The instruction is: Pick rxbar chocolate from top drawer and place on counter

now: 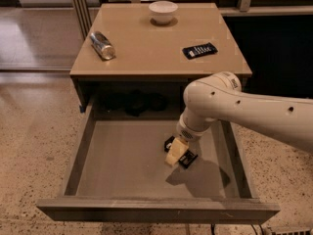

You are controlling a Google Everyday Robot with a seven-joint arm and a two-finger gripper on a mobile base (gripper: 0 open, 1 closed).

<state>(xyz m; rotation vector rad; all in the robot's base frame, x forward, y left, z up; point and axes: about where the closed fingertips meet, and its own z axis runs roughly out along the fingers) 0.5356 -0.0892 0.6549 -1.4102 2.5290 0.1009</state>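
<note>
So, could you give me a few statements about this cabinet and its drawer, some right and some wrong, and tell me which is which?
1. The top drawer is pulled open. True.
2. The robot's tool hangs above the counter. False: it is down inside the drawer, right at the rxbar chocolate lying on the drawer floor.
3. A white bowl sits at the far edge of the counter. True.
4. The can on the counter stands upright. False: it lies on its side.
5. No snack bar is on the counter. False: a dark bar with white lettering lies near its right edge.
</note>
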